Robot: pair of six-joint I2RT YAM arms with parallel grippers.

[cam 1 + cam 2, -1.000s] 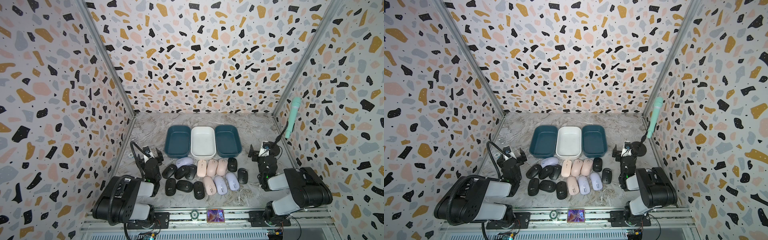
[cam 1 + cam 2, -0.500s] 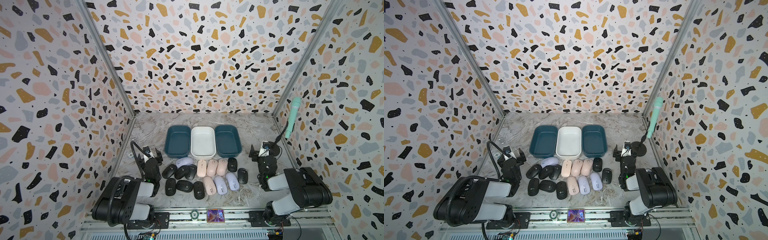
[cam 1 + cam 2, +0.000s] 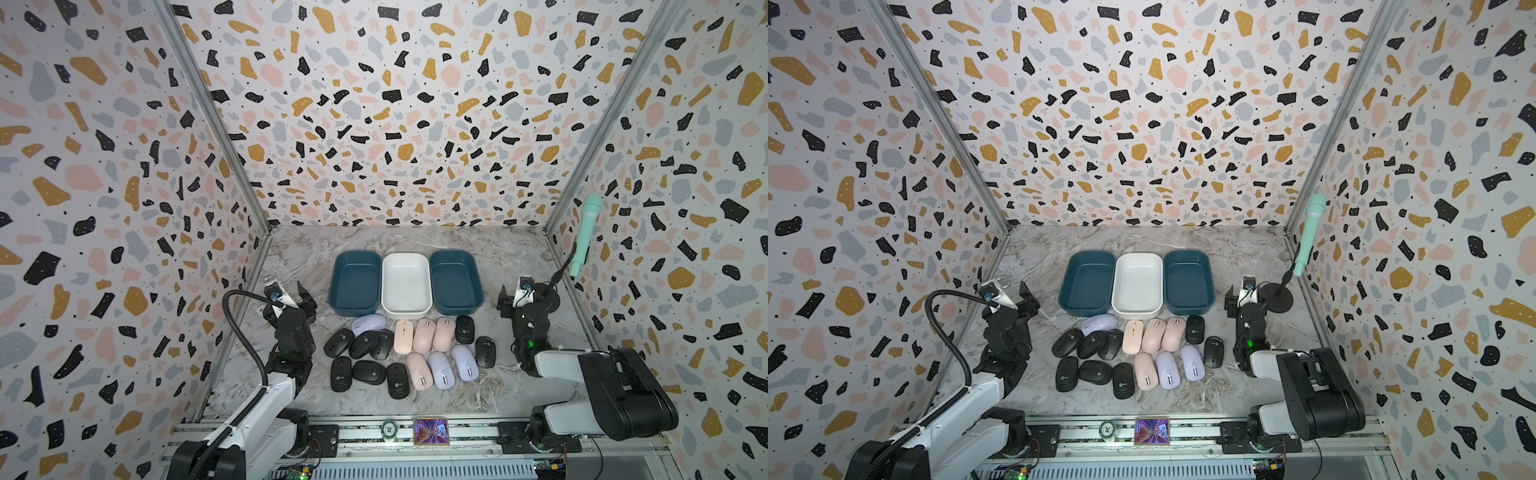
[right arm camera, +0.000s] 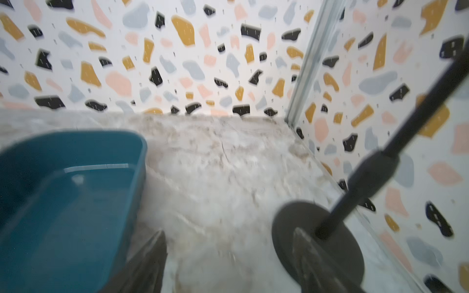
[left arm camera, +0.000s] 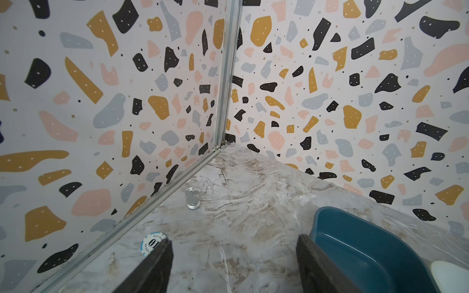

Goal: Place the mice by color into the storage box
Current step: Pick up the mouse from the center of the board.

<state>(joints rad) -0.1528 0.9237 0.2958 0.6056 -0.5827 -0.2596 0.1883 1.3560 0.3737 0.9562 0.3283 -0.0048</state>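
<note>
Against a second ago nothing on the marble table [image 3: 519, 249] has shifted: left gripper [image 5: 233, 246] and right gripper [image 4: 229, 236] stand spread and empty, flanking the three storage tubs [image 3: 405, 254], while all mice [image 3: 424, 334] lie unsorted just before them, so sorting has not begun.

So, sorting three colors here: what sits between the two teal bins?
An empty white bin, snug beside each; both top views show it.
</note>
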